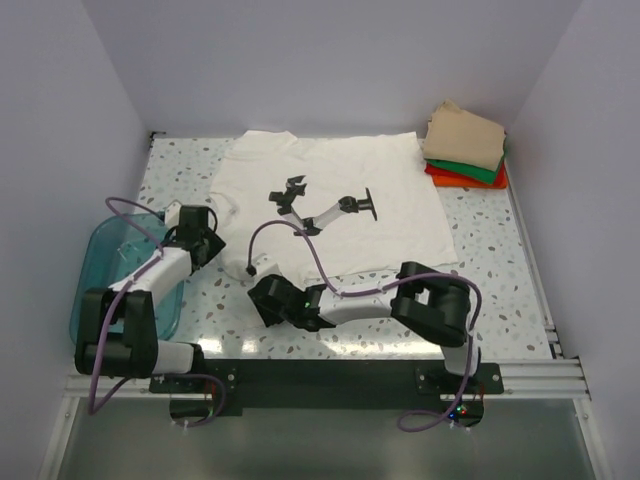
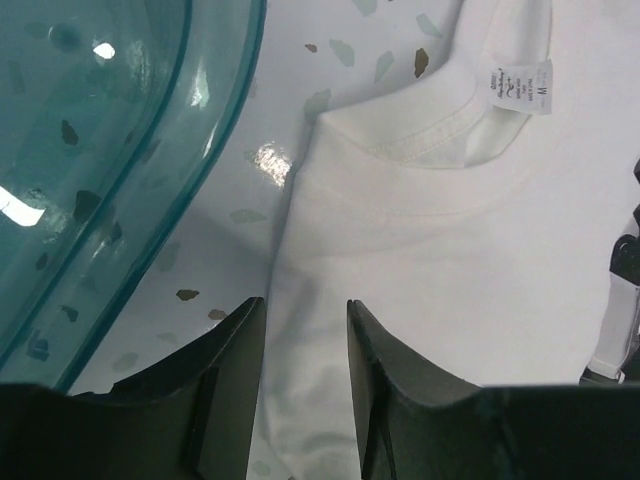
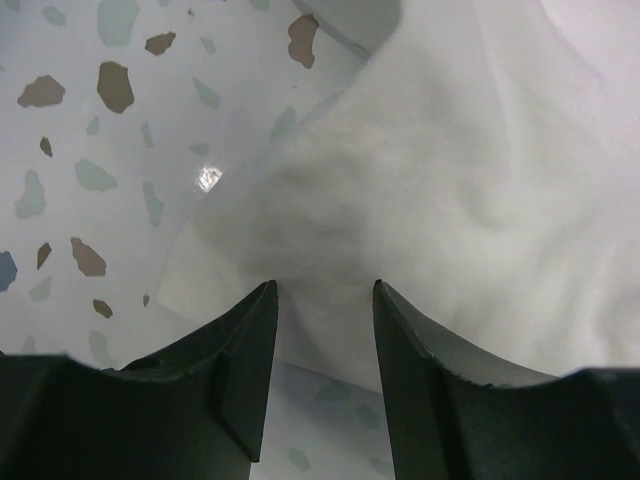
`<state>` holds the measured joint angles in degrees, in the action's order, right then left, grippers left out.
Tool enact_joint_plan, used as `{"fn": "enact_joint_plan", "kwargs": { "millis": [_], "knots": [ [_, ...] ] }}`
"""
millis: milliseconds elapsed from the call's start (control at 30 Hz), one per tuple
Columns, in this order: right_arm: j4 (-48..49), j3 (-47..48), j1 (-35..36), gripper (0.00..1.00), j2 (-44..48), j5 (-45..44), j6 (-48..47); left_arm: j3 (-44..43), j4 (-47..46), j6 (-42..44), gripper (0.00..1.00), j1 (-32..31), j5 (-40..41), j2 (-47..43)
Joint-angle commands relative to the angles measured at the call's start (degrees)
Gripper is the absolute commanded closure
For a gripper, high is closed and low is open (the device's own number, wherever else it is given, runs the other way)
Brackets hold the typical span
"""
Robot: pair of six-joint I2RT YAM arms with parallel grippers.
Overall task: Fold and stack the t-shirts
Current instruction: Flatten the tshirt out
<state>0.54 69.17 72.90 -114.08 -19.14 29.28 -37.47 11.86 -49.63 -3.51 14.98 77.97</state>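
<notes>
**Overhead:** A large white cloth t-shirt [image 1: 340, 215] with a small black chest print lies spread flat on the speckled white bench [image 1: 490, 260], just ahead of both pincers. The left pincer [image 1: 205, 243] sits at the shirt's left edge, with a translucent teal plastic bin [image 1: 105, 265] close on its outer side. The right pincer [image 1: 258, 292] is at the near left corner. Well away to the far right of both, a folded tan tee [image 1: 465, 135] tops a green tee [image 1: 470, 172] and an orange-red tee [image 1: 440, 180]. Only this view shows that stack and the whole garment.

**Left wrist camera:** This view adds what the overhead cannot. The ribbed collar [image 2: 430, 185] and its size label [image 2: 515, 85] lie ahead and to the right of the left pincer [image 2: 305, 370]. Its jaws stand partly open and hold nothing, and the shirt's edge beside the collar runs into the gap. The bin [image 2: 90, 150] curves off to the pincer's left.

**Right wrist camera:** The right pincer [image 3: 325, 350] is about half open and empty, astride a rumpled corner of the shirt [image 3: 450, 200]. Bare bench [image 3: 120, 200] lies to its left.

The cloth looks light and limp, likely to sag and crease. It probably wants pinching at the hem or shoulder seam, both layers together. Lifting two corners evenly should keep the fold square.
</notes>
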Motion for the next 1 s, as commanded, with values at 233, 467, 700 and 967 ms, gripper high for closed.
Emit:
{"fn": "enact_joint_plan", "kwargs": {
  "millis": [233, 467, 700, 967],
  "knots": [
    [-3.7, -11.68, 0.13, 0.52, 9.57, 3.66, -4.39, -5.41, -0.43, 4.36, 0.53, 0.34, -2.24, -2.91],
    [-3.08, -12.31, 0.05, 0.51, 12.04, 14.82, -9.41, -3.49, 1.85, 5.86, 0.49, 0.34, -5.84, -9.22],
    [-0.8, -8.35, 0.13, 0.51, 6.95, 24.57, -6.26, 2.66, 5.88, 3.75, 0.47, -0.36, -8.74, -19.78],
    [-2.36, -8.96, 0.13, 0.5, 11.76, 21.09, -4.76, 6.79, 10.73, 2.61, 0.47, -2.11, -11.37, -31.29]
  ]
}}
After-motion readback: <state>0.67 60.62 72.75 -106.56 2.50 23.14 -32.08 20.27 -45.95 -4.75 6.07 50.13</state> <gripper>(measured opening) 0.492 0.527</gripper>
